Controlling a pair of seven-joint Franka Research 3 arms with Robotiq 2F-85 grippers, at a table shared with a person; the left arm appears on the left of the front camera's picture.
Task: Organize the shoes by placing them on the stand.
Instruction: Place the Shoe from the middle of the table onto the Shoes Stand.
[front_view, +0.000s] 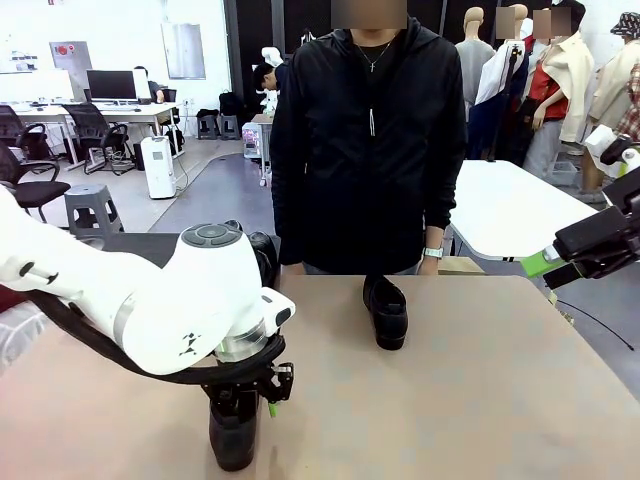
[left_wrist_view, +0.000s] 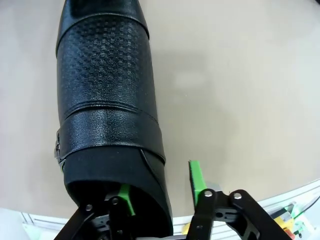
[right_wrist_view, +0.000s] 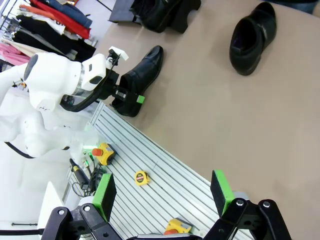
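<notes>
Bright, even overhead light covers the bench (front_view: 480, 380), leaving only a soft shadow under the far shoe (front_view: 385, 312). The near shoe (left_wrist_view: 105, 90) carries a dull sheen on its leather, and the white arm (front_view: 150, 300) at the near left looks almost washed out.

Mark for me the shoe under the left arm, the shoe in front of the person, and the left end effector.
near shoe (left_wrist_view: 105, 90), left wrist view, on its textured upper.
far shoe (front_view: 386, 315), front view, middle of its upper.
left end effector (left_wrist_view: 159, 179), left wrist view, midway between its green-padded fingertips.
</notes>
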